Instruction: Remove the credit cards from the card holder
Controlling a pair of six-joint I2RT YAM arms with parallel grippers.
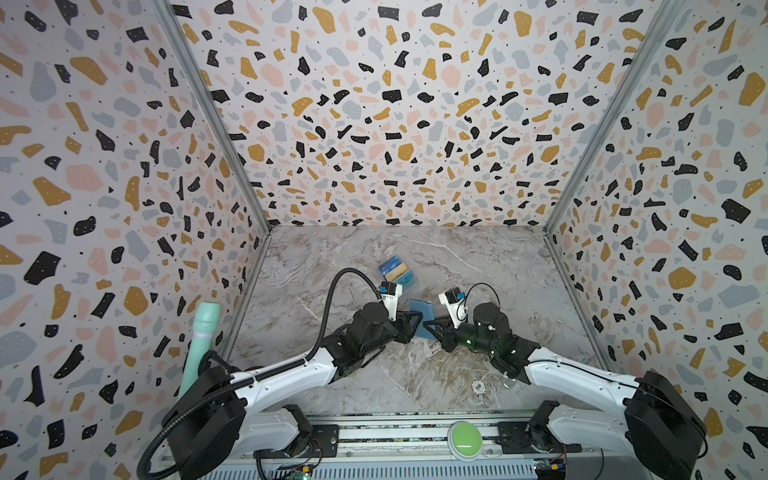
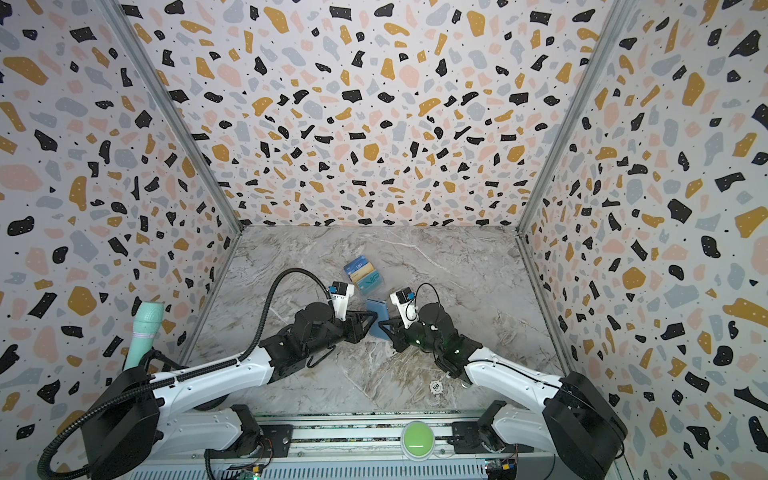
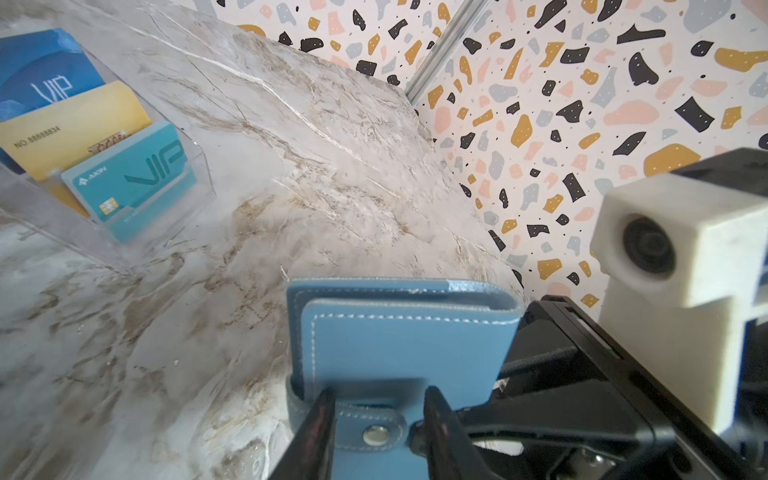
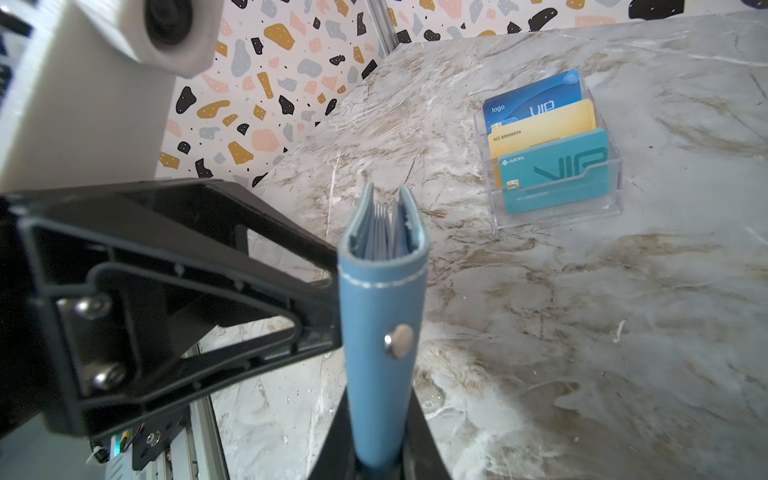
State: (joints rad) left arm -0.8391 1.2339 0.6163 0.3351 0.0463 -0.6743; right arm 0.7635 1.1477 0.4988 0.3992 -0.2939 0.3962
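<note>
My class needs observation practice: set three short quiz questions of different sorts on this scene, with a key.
1. True or false: the card holder lies flat, untouched.
2. Which card sits in the clear acrylic stand's lowest tier? A dark blue; B teal; C yellow.
3. Fill in: the ___ gripper pinches the card holder across both covers.
Key: 1 false; 2 B, teal card; 3 right gripper.

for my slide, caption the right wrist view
Right gripper clamps the blue card holder; three cards sit in a clear stand
</note>
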